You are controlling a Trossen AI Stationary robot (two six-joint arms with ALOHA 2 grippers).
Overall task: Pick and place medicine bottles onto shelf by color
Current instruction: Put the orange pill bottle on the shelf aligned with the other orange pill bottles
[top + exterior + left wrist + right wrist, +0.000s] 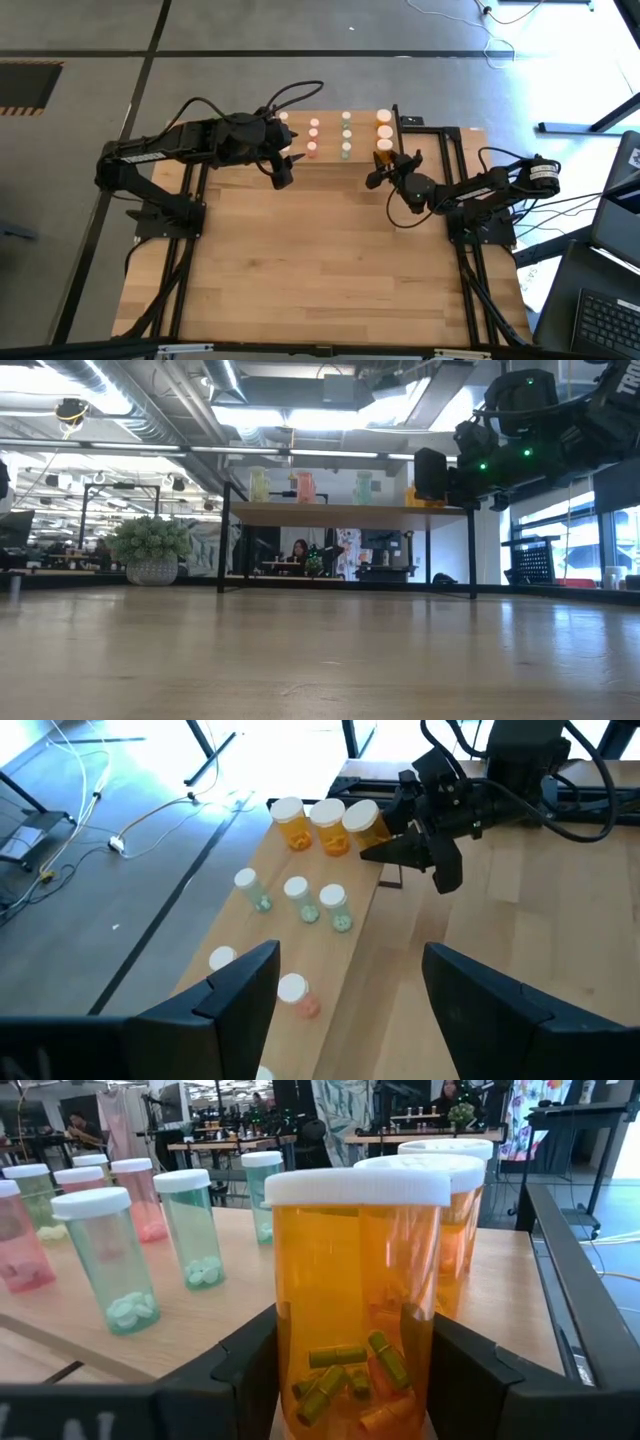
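The right claw (355, 1380) straddles an orange bottle (357, 1305) standing on the shelf (330, 160) at one o'clock on the bench (320, 260), its fingers spread beside it, whether touching I cannot tell. Withdrawing crookedly could topple it into its orange neighbours (310, 825). It holds capsules; green bottles (110, 1260) hold white tablets. The left claw (350, 1010) hangs spread nearby.

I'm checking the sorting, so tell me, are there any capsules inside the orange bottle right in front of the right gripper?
Yes, the right wrist view shows the orange bottle holding several olive and orange capsules at its bottom.
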